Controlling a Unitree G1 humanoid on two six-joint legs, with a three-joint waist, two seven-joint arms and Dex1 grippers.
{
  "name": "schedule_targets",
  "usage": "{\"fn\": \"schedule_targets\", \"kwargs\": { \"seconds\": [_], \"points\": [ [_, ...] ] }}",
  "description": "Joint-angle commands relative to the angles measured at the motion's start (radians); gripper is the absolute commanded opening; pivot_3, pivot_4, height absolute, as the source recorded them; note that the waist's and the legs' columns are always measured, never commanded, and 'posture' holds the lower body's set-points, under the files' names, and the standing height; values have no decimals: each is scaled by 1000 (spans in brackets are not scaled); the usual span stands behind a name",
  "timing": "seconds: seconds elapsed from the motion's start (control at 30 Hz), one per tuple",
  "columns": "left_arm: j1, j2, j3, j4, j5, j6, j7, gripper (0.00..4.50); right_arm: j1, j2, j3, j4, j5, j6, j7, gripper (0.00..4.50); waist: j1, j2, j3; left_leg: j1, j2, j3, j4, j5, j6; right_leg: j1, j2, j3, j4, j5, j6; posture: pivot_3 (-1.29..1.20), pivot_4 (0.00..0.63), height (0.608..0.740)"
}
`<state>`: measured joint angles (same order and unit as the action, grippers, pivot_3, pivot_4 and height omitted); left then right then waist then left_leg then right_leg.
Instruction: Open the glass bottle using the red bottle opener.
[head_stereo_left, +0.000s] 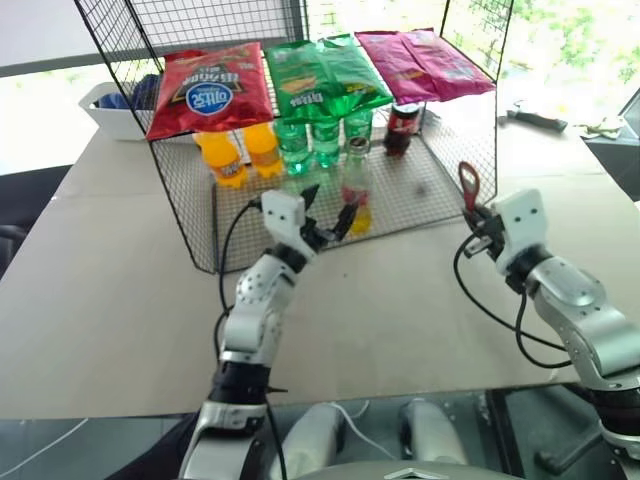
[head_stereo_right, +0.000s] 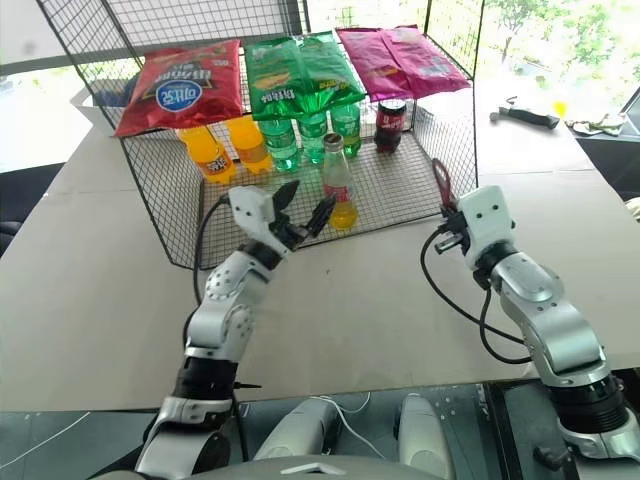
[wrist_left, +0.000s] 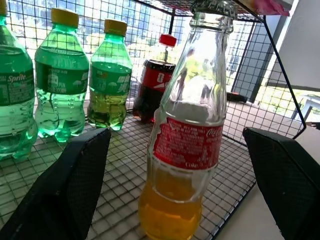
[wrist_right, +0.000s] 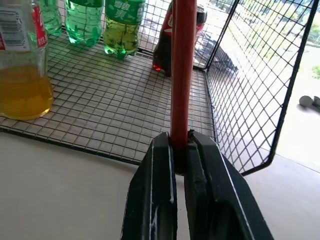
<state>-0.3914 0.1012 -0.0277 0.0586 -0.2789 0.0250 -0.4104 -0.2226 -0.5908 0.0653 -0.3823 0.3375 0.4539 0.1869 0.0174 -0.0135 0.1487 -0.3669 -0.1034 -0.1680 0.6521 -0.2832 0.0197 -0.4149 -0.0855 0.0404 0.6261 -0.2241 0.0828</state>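
Note:
The glass bottle (head_stereo_left: 356, 185) stands upright at the front edge of the wire rack's floor, with yellow-orange liquid, a red label and a crown cap. My left gripper (head_stereo_left: 330, 208) is open just in front of it. In the left wrist view the bottle (wrist_left: 187, 145) stands between the two spread fingers (wrist_left: 65, 190), touching neither. My right gripper (wrist_right: 180, 142) is shut on the handle of the red bottle opener (wrist_right: 182, 70). It holds the opener (head_stereo_left: 469, 187) upright, ring head on top, to the right of the bottle by the rack's front right corner.
The black wire rack (head_stereo_left: 190, 215) has snack bags (head_stereo_left: 212, 88) on its top. Inside it stand orange bottles (head_stereo_left: 225, 158), green bottles (head_stereo_left: 295, 145) and a cola bottle (head_stereo_left: 401, 128). A white bin (head_stereo_left: 110, 115) sits back left, a dark tool (head_stereo_left: 535, 118) back right.

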Motion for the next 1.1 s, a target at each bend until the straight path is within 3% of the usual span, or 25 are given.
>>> {"fn": "schedule_targets", "kwargs": {
  "seconds": [0.03, 0.43, 0.83, 0.87, 0.97, 1.1],
  "points": [
    [-78, -16, 3, 108, 50, -92, 14, 4389, -5, 23, -15, -50, -33, -3, 15, 0, -1, 0, 0, 0, 0, 0, 0, 0, 0, 0, 0, 0, 0, 0, 0, 0, 150, 740],
    [-303, -35, -16, 511, 159, -240, 11, 4389, 6, 61, -24, -70, -98, 10, 58, 0, -4, 0, 0, 0, -1, -1, 0, 0, 0, 0, 0, -1, 1, 0, 0, 0, 150, 740],
    [-370, -74, -8, 644, 158, -232, -40, 4389, 28, 102, -25, -105, -146, 31, 70, 0, -4, 0, 0, 0, -1, -1, 1, 0, 0, 0, 0, -1, 1, 0, 0, 0, 150, 740],
    [-372, -77, -3, 648, 155, -237, -42, 3855, 30, 104, -27, -106, -149, 33, 71, 0, -4, 0, 0, 0, -1, -1, 1, 0, 0, 0, 0, -1, 1, 0, 0, 0, 150, 740],
    [-376, -76, -3, 652, 163, -251, -39, 2796, 34, 110, -29, -107, -157, 33, 74, 0, -4, 0, 0, 0, -1, -1, 1, 0, 0, 0, 0, -1, 1, 0, 0, 0, 150, 740],
    [-366, -67, -13, 645, 197, -251, -3, 2852, 38, 117, -28, -107, -168, 35, 76, 0, -4, 0, 0, 0, -1, -1, 1, 0, 0, 0, 0, -1, 1, 0, 0, 0, 150, 740]
  ]
}}
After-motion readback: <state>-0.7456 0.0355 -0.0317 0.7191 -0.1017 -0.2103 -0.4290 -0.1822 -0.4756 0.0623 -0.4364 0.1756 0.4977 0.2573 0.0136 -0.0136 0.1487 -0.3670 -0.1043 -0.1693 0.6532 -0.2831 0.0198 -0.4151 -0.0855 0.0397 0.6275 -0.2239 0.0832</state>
